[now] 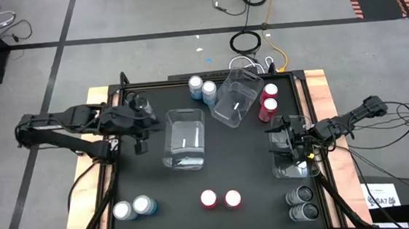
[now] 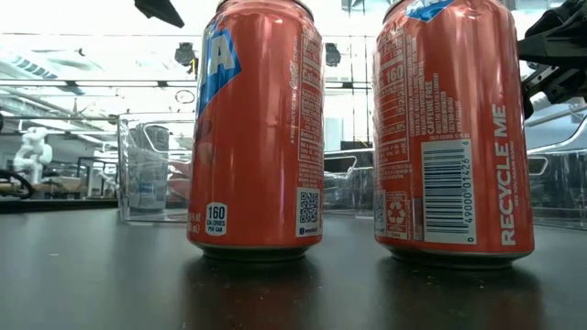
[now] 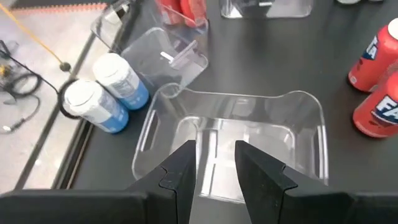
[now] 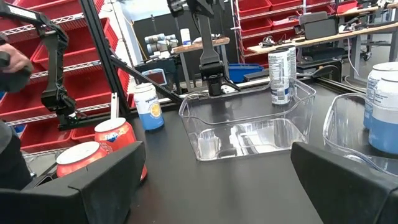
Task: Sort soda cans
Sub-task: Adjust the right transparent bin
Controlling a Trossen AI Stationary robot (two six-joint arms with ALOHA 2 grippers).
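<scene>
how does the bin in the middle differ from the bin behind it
The middle bin lies square to the table edges, while the far bin sits turned at an angle. The middle bin has the left tool right beside its long side; no tool is near the far bin. Both are clear plastic, and neither holds a can.

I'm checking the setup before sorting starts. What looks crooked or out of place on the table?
One clear bin at the far side sits skewed, turned at an angle to the table edges, while the middle bin lies square. All cans in view stand upright; nothing spilled.
</scene>
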